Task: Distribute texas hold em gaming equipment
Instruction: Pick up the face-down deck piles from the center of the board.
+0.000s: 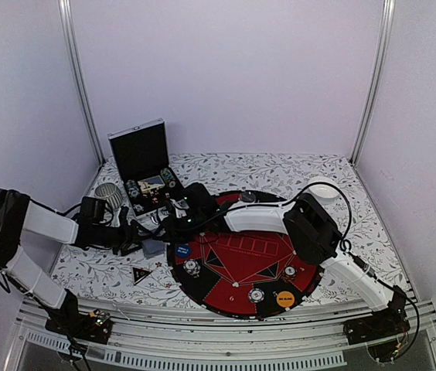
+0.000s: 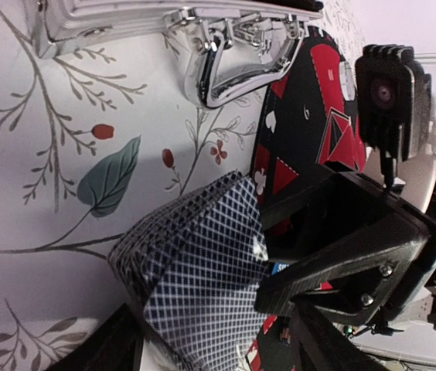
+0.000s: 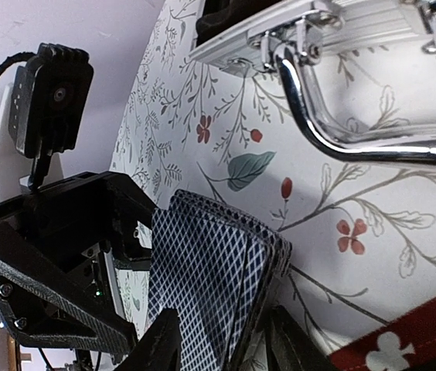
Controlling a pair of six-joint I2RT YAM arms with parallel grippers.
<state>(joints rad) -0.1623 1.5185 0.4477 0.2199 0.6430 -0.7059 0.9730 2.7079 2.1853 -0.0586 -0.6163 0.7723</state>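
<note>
Left gripper low, tip to tip with right gripper; left jaws apart.

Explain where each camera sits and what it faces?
Top external: high behind the robot, looking down on table, mat, open case; left arm and right arm show.
Left wrist: on the left arm, facing the card deck; left tool fingertips show, right tool opposite.
Right wrist: mirrored, its own fingertips showing.
Shared: both wrist views see the deck and chrome case handle.

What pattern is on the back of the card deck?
A fine white-and-dark-blue diamond lattice on the deck, clearest in the right wrist view.
</note>
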